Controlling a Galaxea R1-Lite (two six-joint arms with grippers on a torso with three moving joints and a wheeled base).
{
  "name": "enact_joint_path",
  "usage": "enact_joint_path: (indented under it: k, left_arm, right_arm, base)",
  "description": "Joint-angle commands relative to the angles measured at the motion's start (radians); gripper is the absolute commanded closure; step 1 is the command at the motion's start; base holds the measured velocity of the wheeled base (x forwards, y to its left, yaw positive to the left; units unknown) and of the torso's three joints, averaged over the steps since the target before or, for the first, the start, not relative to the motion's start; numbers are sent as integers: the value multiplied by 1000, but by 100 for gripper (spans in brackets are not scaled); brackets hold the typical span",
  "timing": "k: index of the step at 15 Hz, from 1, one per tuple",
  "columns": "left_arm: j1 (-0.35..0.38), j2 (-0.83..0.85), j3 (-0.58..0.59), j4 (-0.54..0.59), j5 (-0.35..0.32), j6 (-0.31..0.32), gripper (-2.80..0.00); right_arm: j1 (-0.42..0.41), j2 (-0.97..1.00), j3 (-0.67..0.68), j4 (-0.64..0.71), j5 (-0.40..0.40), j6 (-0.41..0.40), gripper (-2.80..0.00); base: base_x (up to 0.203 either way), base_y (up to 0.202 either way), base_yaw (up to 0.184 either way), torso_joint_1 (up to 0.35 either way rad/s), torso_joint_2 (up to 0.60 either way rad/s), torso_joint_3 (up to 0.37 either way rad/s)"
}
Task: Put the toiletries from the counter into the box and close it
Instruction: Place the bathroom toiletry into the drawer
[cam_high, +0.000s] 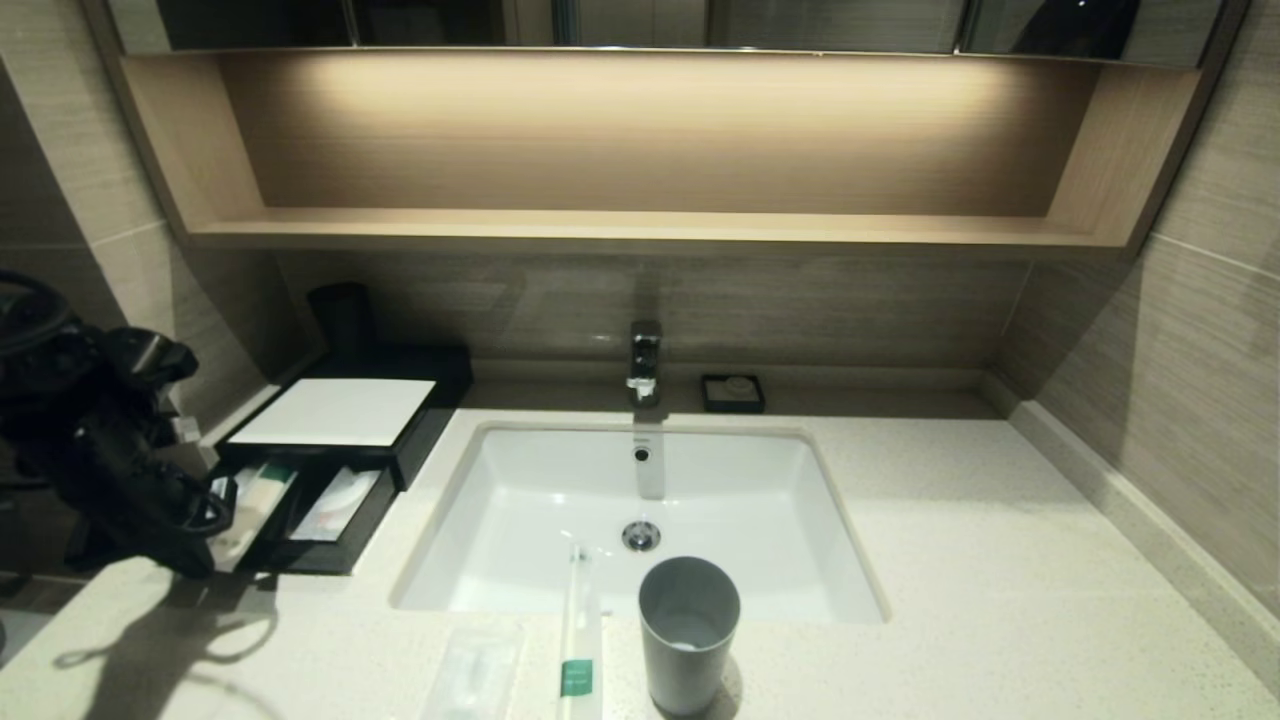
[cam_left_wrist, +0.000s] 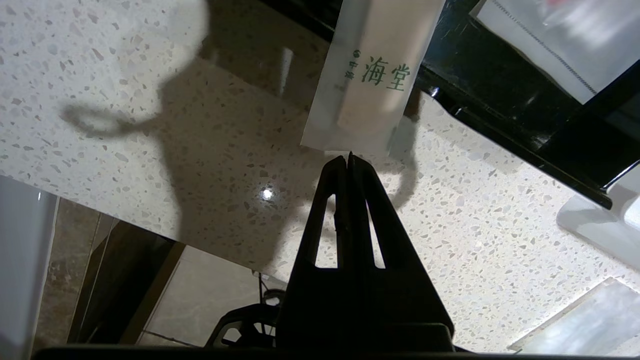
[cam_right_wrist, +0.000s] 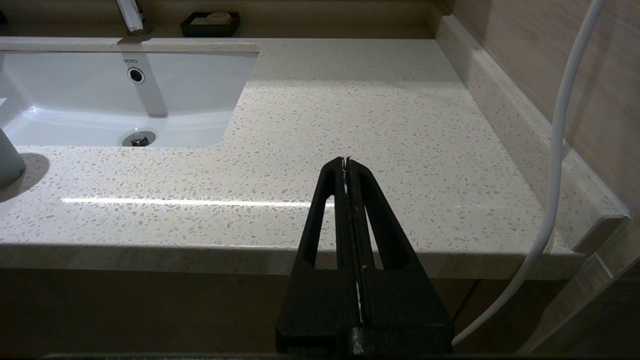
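The left hand (cam_left_wrist: 348, 159) is up at the front left corner of the surface (cam_high: 960, 560), its fingers pressed flat together with nothing between them. Just beyond the fingertips, a cream paper-wrapped stick (cam_left_wrist: 370, 75) printed with green characters pokes out over the drawer's front edge. That drawer (cam_high: 300, 520) stands pulled out from the low black box (cam_high: 335, 412) with the white top panel, and both of its compartments hold pale packets.

Over by the sink (cam_high: 520, 500), the second paper-wrapped stick (cam_high: 580, 650) with its green band lies on the near rim, one end reaching over the basin. Just to its left rests the flat translucent packet (cam_high: 472, 675); a grey cup (cam_high: 688, 632) stands to its right.

The right hand (cam_right_wrist: 346, 161) hovers off the front edge of the surface on the right side, fingers closed together, holding nothing.
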Motion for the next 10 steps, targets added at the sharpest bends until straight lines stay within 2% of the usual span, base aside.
enact_joint_path:
  k: [1,10]
  left_arm:
    - [-2,14,-10,3,-1,-2,0]
    - [-13,37,-26,-55,-3,-11,0]
  right_arm:
    - [0,-1,2,0,0,0,0]
    - [0,0,2,0,0,0,0]
  base:
    - [0,0,0,0,0,0]
    - [0,0,0,0,0,0]
